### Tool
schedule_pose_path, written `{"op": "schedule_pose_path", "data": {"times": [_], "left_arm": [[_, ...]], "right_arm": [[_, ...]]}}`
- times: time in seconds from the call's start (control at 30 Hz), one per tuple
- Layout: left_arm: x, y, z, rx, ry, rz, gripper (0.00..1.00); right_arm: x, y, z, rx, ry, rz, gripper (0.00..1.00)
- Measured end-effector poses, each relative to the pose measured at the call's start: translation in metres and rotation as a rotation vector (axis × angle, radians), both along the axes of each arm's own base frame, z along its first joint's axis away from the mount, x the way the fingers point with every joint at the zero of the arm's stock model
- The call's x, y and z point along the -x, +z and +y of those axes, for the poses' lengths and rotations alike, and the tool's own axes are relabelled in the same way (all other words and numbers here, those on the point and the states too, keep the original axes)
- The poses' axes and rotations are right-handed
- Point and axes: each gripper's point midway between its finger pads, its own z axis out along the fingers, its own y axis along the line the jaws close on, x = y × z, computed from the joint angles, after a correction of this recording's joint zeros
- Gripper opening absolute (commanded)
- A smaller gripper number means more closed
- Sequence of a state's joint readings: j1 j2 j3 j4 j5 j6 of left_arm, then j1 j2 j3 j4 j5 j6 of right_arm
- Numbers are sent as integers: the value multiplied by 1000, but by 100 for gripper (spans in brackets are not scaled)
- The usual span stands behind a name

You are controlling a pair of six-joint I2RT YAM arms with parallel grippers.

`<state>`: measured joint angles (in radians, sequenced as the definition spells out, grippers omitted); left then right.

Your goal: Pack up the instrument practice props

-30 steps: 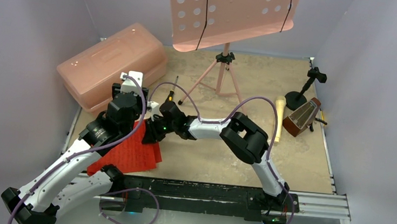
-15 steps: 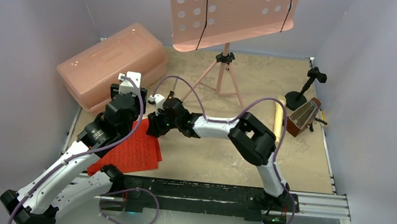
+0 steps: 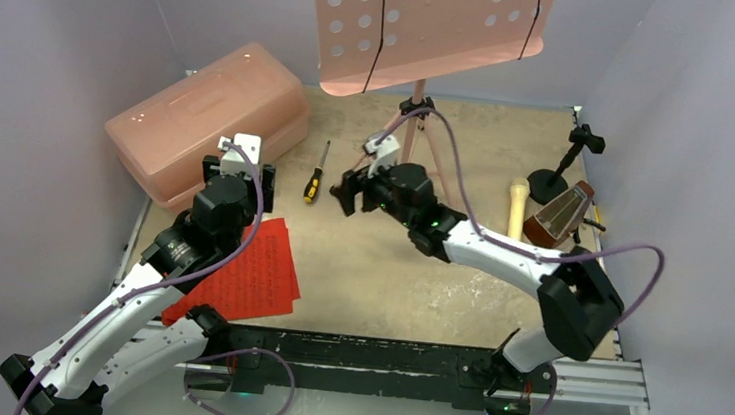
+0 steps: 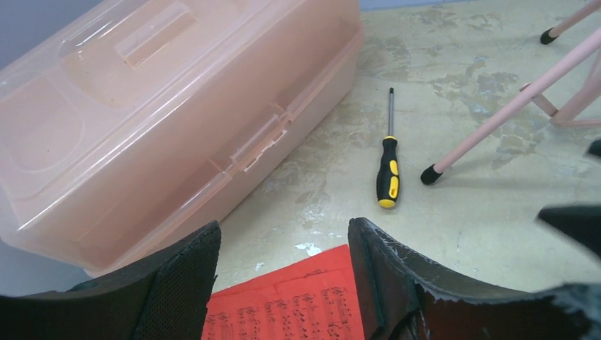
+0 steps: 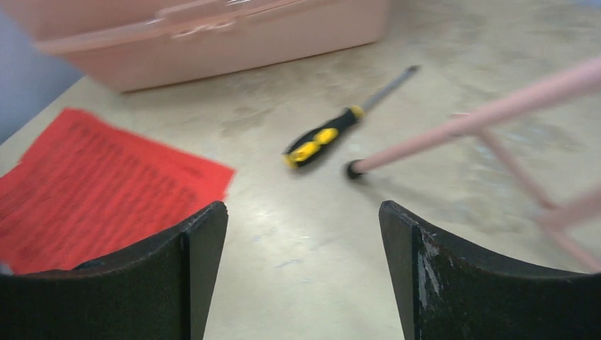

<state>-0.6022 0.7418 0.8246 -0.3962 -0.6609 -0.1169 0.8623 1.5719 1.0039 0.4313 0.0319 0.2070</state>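
The red sheet-music pages point(image 3: 247, 272) lie flat on the table at the front left. My left gripper point(image 3: 239, 178) hovers open over their far edge, and the pages point(image 4: 298, 304) show between its fingers without being gripped. My right gripper point(image 3: 345, 193) is open and empty above bare table, facing left toward the pages point(image 5: 99, 184). The pink music stand point(image 3: 429, 27) stands on its tripod point(image 3: 411, 141) at the back centre. To the right, the cream microphone point(image 3: 516, 210) lies beside the brown metronome point(image 3: 558, 216).
The large translucent pink box point(image 3: 210, 124) sits shut at the back left. A yellow-and-black screwdriver point(image 3: 315, 175) lies between the box and a tripod leg point(image 4: 496, 124). A small black stand point(image 3: 568, 165) is at the back right. Grey walls enclose the table.
My right gripper has let go over the red pages, opened wide and swung right and back to mid-table. The pages now lie uncovered. The left gripper opened slightly.
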Motion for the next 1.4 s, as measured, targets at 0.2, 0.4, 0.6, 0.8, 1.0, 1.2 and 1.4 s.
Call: {"op": "schedule_pose_path", "data": {"times": [0.2,0.4,0.6,0.8,1.0,1.2,1.4], "left_arm": [[-1,0,-10,30,-49,1,80],[-4,-2,-30,85,-130,14,89],[-12,-17,-66,162,-251,82,91],[-28,-35,-98,228,-308,159,93],[-56,-59,-127,291,-306,198,94],[-98,-99,-160,320,-300,238,94],[-138,-111,-195,361,-334,215,94]], "right_arm": [[-40,22,-83,28,-230,-104,90],[-60,41,-144,7,-371,-171,94],[-86,57,-206,-44,-480,-220,93],[-95,53,-211,-85,-433,-214,91],[-87,31,-190,-112,-324,-168,90],[-80,13,-182,-132,-279,-119,88],[-71,7,-178,-179,-252,-108,86]]}}
